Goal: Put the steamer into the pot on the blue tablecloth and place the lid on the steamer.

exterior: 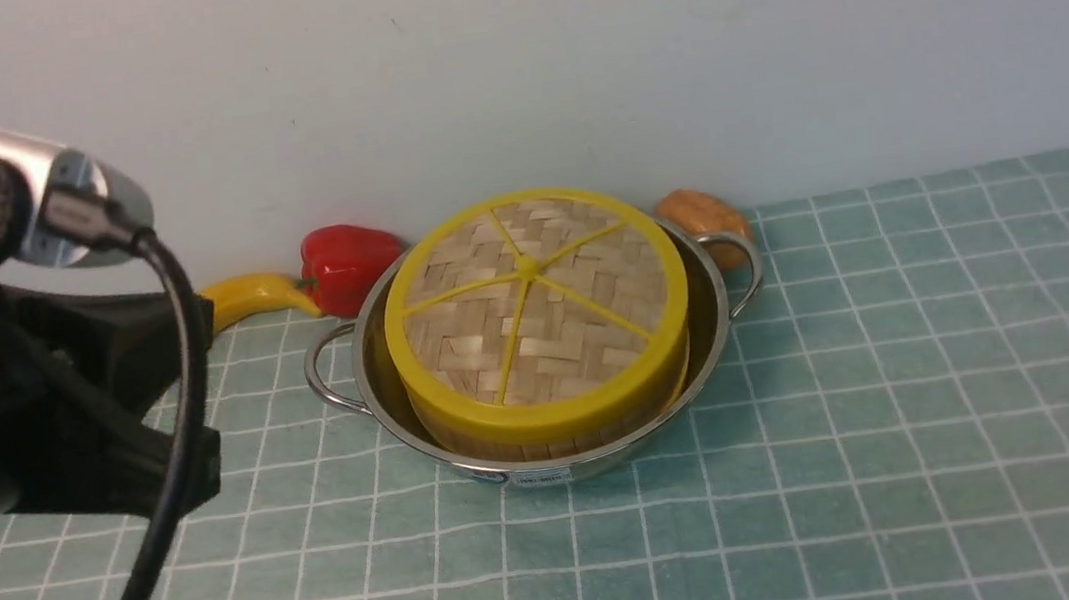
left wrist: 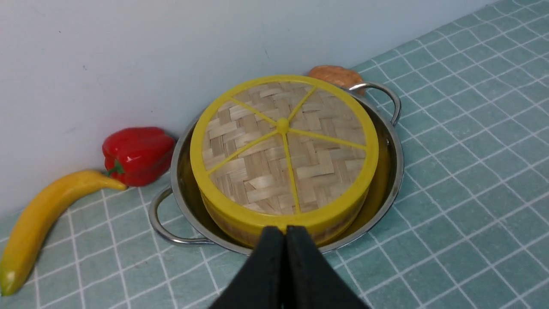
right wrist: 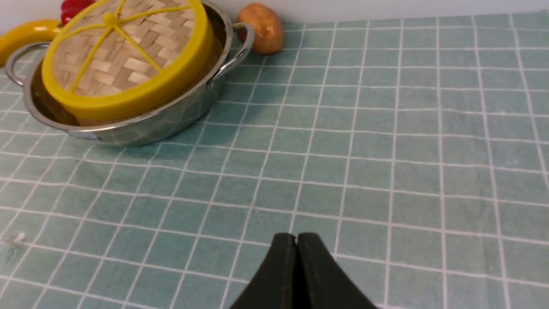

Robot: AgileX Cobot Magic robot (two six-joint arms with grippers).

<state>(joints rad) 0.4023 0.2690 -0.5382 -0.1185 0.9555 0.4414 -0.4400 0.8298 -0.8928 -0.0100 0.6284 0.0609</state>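
Observation:
The steel pot (exterior: 712, 340) stands on the blue tablecloth (exterior: 910, 418) near the back wall. The steamer (exterior: 470, 438) sits inside it, only its bamboo side showing. The woven lid (exterior: 536, 310) with yellow rim and spokes lies flat on top of the steamer. The same stack shows in the left wrist view, lid (left wrist: 283, 150) in pot (left wrist: 392, 167), and in the right wrist view, lid (right wrist: 124, 51) in pot (right wrist: 171, 120). My left gripper (left wrist: 285, 231) is shut and empty, high in the air, away from the pot. My right gripper (right wrist: 296, 238) is shut and empty over bare cloth, well away from the pot.
A red toy pepper (exterior: 344, 261) and a yellow banana (exterior: 257, 296) lie against the wall left of the pot. A brown potato-like toy (exterior: 701, 216) lies behind the pot's right handle. My left arm (exterior: 32, 397) fills the front view's left side.

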